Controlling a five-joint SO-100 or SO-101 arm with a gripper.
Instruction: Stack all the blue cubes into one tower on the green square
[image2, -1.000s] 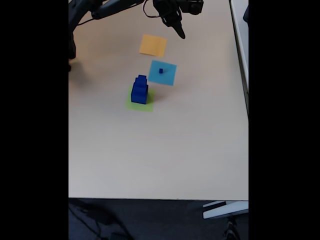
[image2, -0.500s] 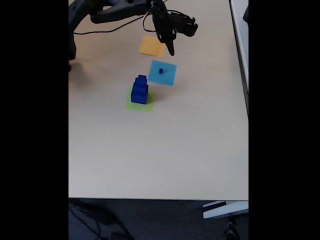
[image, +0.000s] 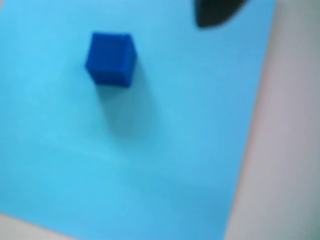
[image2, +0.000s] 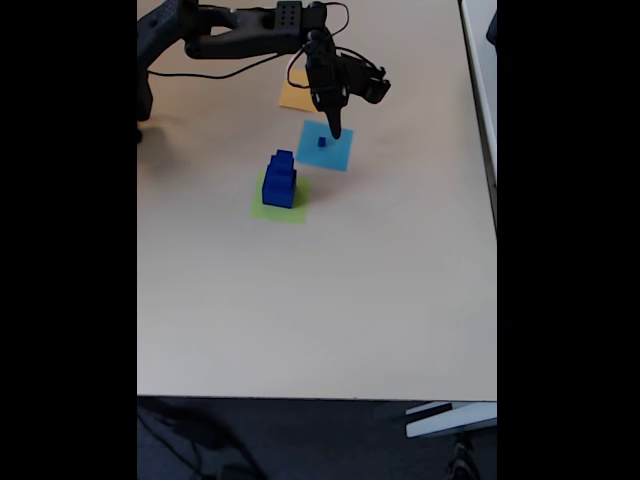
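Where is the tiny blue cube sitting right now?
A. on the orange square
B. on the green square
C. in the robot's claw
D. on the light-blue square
D: the tiny blue cube rests alone on the light-blue square, with the gripper just above it and not holding it.

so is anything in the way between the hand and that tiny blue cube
Nothing visible. The hand hangs just above the small blue cube, which sits alone on the light-blue square. The stack on the green square stands off to the side.
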